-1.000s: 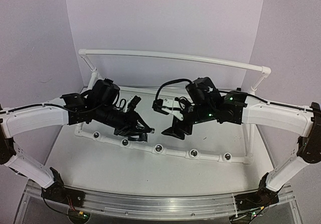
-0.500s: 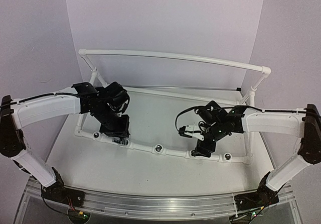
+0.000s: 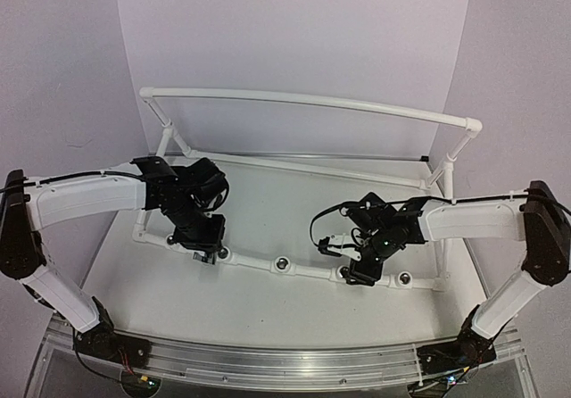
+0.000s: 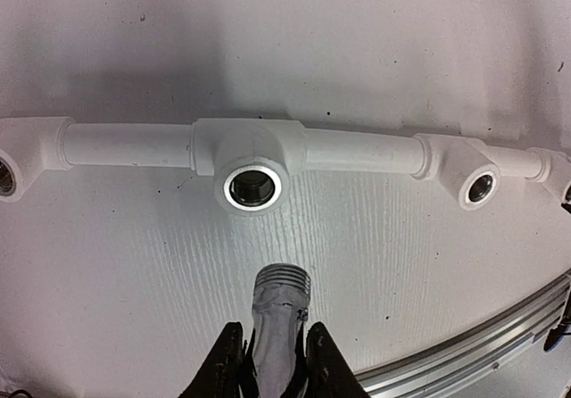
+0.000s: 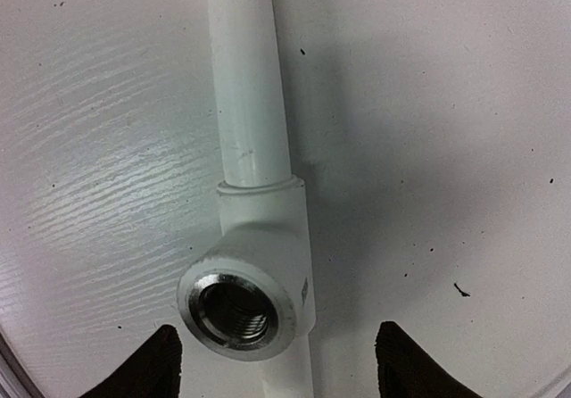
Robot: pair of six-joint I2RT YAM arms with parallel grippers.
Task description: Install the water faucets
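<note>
Left gripper [image 4: 274, 344] clenched on faucet [image 4: 281, 295], threaded end just short of socket [image 4: 252, 186], seemingly aligned.

Both arms wear long white shell links, left arm [image 3: 85, 197] and right arm [image 3: 473, 219], broken by chunky black joint housings. A thin black cable runs along each white link. A looser black cable loop [image 3: 319, 224] shows at the right wrist's 9 o'clock. Left gripper [image 4: 273, 331] and right gripper [image 5: 278, 331] have matte black, round-tipped fingers. The black bases [image 3: 98, 335] show at the frame's 7 and 5 o'clock.
</note>
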